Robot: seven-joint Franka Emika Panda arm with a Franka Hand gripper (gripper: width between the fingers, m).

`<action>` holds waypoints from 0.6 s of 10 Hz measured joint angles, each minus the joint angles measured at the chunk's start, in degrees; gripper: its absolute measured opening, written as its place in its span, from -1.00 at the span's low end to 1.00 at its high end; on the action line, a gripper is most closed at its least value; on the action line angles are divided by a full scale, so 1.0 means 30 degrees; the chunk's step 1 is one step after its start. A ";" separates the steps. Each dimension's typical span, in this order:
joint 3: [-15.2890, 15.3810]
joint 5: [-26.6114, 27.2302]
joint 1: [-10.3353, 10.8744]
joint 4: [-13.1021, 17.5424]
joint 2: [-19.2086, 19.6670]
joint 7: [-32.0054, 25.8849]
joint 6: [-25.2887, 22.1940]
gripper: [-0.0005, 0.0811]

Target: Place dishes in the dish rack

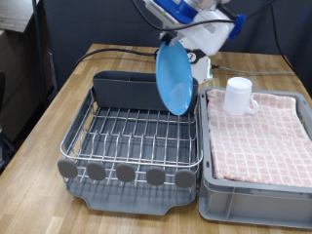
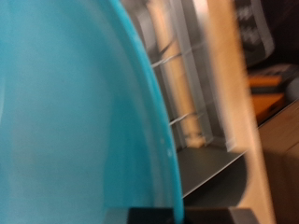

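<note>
You have the round light-blue plate (image 1: pixel 175 78) pinched at its upper rim by the gripper (image 1: pixel 181 41), hanging on edge over the large silver wire dish rack's (image 1: pixel 136 135) right side; stiff, smooth, probably slippery, so grip that rim firmly.

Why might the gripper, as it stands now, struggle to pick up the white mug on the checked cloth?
Probably it cannot yet: the gripper already holds the light-blue plate on edge over the dish rack. The white mug itself stands uncovered beside it.
</note>
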 joint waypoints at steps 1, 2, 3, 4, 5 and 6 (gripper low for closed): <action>-0.0415 -0.0663 -0.0297 0.0002 -0.0085 -0.0716 0.0501 -0.94; -0.1024 -0.0750 -0.0568 -0.0001 -0.0125 -0.1858 0.1557 -0.94; -0.1349 -0.0749 -0.0658 -0.0043 -0.0139 -0.2814 0.2462 -0.94; -0.1265 -0.0735 -0.0658 -0.0041 -0.0124 -0.2584 0.2116 -0.94; -0.1216 -0.0736 -0.0657 -0.0042 -0.0111 -0.2501 0.2047 -0.94; -0.1289 -0.0736 -0.0682 -0.0041 -0.0111 -0.2517 0.2176 -0.94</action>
